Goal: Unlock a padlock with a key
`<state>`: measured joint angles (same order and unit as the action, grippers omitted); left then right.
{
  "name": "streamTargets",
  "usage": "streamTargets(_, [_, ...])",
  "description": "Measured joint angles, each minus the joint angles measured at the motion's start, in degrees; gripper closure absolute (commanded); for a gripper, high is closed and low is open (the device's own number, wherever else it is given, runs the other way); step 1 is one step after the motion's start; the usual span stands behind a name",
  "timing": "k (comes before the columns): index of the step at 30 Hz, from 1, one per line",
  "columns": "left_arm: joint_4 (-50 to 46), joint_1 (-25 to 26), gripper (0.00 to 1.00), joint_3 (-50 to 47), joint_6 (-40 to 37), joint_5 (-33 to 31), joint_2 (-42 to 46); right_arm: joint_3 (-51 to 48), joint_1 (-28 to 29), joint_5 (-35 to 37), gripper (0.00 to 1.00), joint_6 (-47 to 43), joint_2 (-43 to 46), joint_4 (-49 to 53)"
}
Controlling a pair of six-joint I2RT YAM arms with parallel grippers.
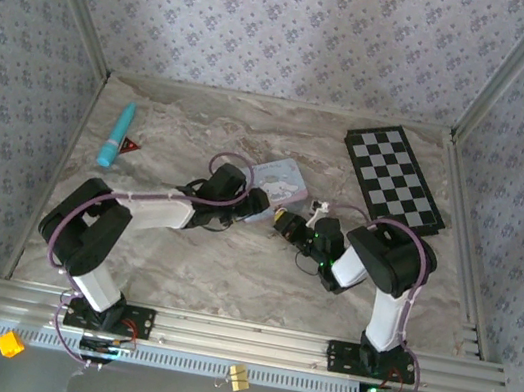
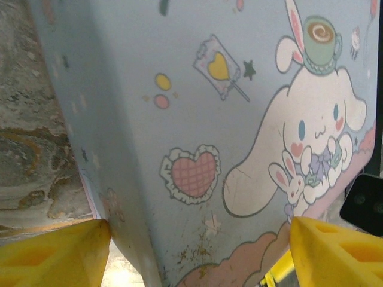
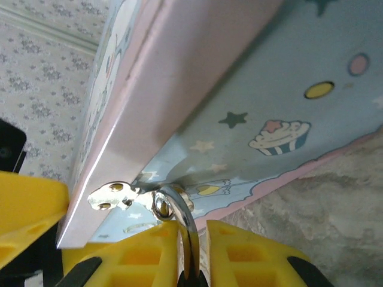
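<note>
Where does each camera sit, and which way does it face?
Top external: above and behind the bases, looking down at the table; the left arm and right arm meet at the tin.
Left wrist: on the left arm, facing the tin's printed face; its yellow fingers grip it.
Right wrist: on the right arm, facing the tin's hasp; its fingers pinch the padlock shackle.
Shared: the tin.

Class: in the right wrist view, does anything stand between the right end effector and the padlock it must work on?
Nothing visible does. The right end effector is closed on the padlock, pinching its thin silvery loop, which is hooked at the clasp on the edge of the tin.
</note>
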<state>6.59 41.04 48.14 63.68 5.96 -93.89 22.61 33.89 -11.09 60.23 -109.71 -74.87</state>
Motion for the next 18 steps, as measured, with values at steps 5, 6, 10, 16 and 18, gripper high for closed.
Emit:
streamTargets(5, [0.7,1.1,0.23,0.0,1.7,0.0,-0.4,0.0,0.0,2.9,0.98,0.4,-0.2,-0.6])
streamTargets(6, [0.8,1.4,0.23,0.0,1.9,0.1,-0.5,0.0,0.0,3.5,0.98,0.4,-0.2,-0.6])
streamTargets(10, [0.9,2.4,0.23,0.0,2.4,0.5,-1.1,0.0,0.0,5.5,0.98,0.7,-0.2,-0.9])
streamTargets(16, [-0.5,4.3,0.23,0.1,2.7,-0.2,-3.4,0.5,-1.3,7.2,0.98,3.6,-0.3,-1.1])
streamTargets(18, [-0.5,4.7,0.23,0.1,3.1,-0.9,-3.9,0.5,-1.4,7.9,0.98,4.1,-0.3,-1.2])
